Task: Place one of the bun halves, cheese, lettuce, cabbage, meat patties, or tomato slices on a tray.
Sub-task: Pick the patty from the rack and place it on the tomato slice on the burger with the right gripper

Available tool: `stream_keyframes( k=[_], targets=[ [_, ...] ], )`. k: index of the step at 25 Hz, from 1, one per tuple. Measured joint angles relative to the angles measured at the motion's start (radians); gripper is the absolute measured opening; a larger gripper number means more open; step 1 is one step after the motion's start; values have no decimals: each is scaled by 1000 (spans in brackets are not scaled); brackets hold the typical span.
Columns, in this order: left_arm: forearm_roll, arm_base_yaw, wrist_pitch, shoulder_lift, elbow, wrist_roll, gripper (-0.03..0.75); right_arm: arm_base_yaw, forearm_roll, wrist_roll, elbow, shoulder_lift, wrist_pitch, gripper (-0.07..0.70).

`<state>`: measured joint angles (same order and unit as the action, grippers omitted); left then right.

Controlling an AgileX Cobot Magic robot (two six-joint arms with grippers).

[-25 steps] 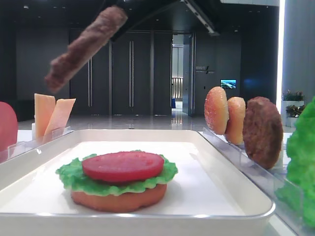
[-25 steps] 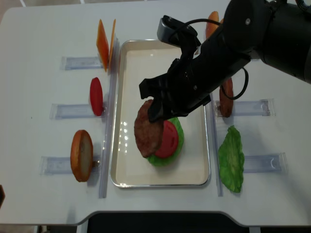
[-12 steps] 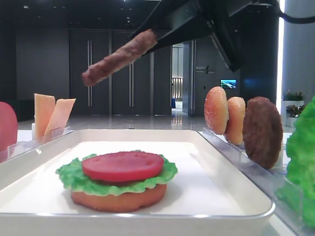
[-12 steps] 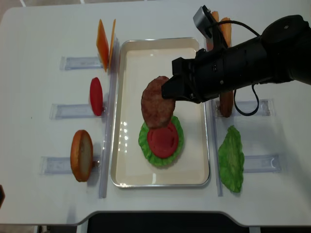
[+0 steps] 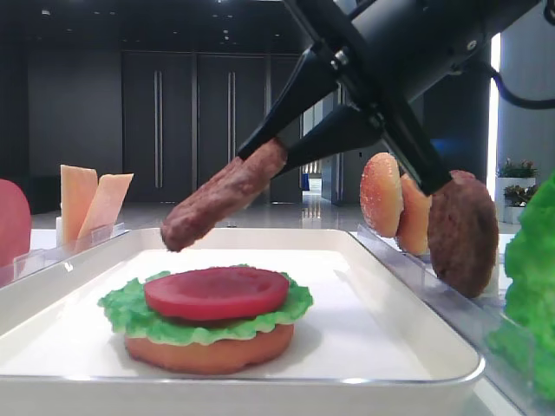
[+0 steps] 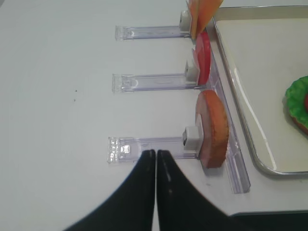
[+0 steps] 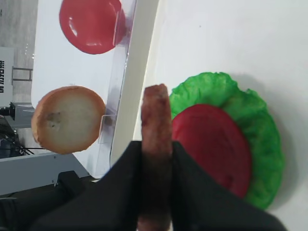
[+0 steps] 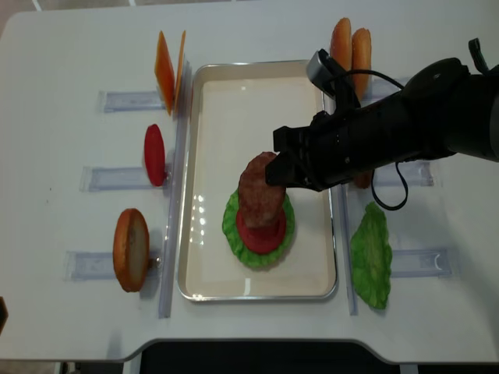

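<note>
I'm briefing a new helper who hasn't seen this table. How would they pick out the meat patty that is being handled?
Find the white tray in the middle of the table. Above the stacked lettuce and tomato slice on it, the right gripper pinches a dark-brown patty by its edge, tilted. The other patty stands upright in a clear holder right of the tray, beside two buns.

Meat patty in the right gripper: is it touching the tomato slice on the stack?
Apart. The high exterior view shows the meat patty tilted above the tomato slice, with tray visible between them.
</note>
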<state>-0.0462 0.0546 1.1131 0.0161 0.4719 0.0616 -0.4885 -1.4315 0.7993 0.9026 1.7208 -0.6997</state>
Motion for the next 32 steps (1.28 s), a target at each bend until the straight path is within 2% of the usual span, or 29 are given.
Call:
stream_keyframes(
  k=[4,11,32],
  targets=[
    [0,0,0,0,0,0,-1,0,-53,51,0,27,-17,111],
    [0,0,0,0,0,0,-1,-27,-63,81,0,72,-34,111],
    [0,0,0,0,0,0,-1,-31,-71,88,0,83,-36,108]
  ],
)
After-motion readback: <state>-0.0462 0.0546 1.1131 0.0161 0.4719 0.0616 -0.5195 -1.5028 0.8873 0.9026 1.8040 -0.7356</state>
